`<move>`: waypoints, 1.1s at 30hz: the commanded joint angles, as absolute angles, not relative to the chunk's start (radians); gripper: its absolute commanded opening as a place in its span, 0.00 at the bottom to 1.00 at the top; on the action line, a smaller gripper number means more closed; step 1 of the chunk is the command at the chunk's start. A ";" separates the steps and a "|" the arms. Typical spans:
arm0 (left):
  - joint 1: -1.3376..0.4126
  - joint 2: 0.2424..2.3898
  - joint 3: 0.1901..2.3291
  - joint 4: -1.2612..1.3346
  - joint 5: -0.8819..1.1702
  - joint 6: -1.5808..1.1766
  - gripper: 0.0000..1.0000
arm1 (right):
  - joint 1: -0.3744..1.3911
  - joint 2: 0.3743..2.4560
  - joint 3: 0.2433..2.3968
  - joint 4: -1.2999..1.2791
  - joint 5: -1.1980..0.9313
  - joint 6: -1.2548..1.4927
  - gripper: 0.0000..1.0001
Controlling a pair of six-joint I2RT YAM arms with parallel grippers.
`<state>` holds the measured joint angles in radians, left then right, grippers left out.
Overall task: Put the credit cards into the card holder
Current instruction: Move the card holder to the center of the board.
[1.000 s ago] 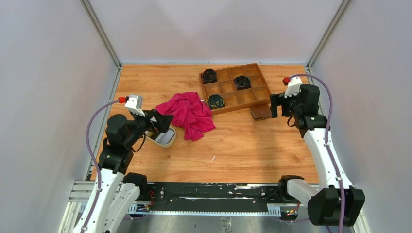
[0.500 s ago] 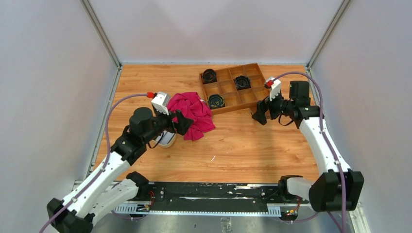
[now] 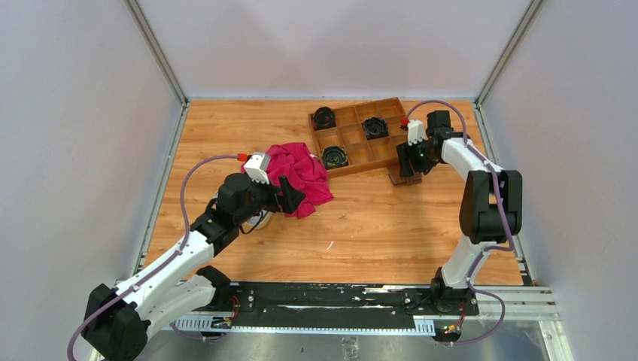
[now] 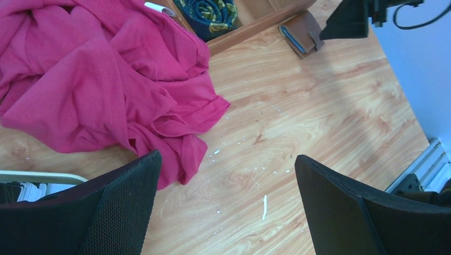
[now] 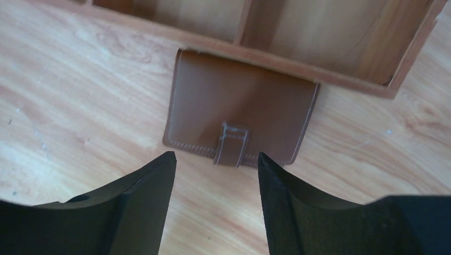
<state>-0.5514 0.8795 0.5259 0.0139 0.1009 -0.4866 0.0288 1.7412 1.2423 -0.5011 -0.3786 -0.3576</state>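
The card holder (image 5: 239, 106) is a closed brown leather wallet lying flat against the wooden tray's front wall, its snap tab (image 5: 234, 143) facing my right gripper. My right gripper (image 5: 215, 156) hovers just in front of the tab, open, with nothing between its fingers. From above, the card holder (image 3: 396, 177) peeks out beside that gripper (image 3: 404, 164). The credit cards (image 4: 27, 191) show only as white edges in a cream dish (image 4: 37, 177) at the left wrist view's lower left. My left gripper (image 4: 227, 164) is wide open over bare wood beside the red cloth.
A crumpled red cloth (image 3: 297, 173) lies mid-table, just ahead of the left gripper (image 3: 292, 197). The brown wooden compartment tray (image 3: 399, 150) at the back right holds three dark coiled items, one of them (image 3: 335, 156) in a near compartment. White specks dot the wood (image 4: 264, 207).
The left arm moved down and a little to the right, beside the cloth. The right arm swung left and down to the card holder, its jaws narrowing somewhat.
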 commanded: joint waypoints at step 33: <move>-0.756 0.613 0.258 0.296 0.127 -0.419 0.93 | 0.052 1.565 1.081 -0.544 -0.480 -0.650 0.41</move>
<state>-0.7364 0.6422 0.2852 0.2565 0.1726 -0.4728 0.0387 1.6478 1.1206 -0.5602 -0.4568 -0.5335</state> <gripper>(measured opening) 0.928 0.236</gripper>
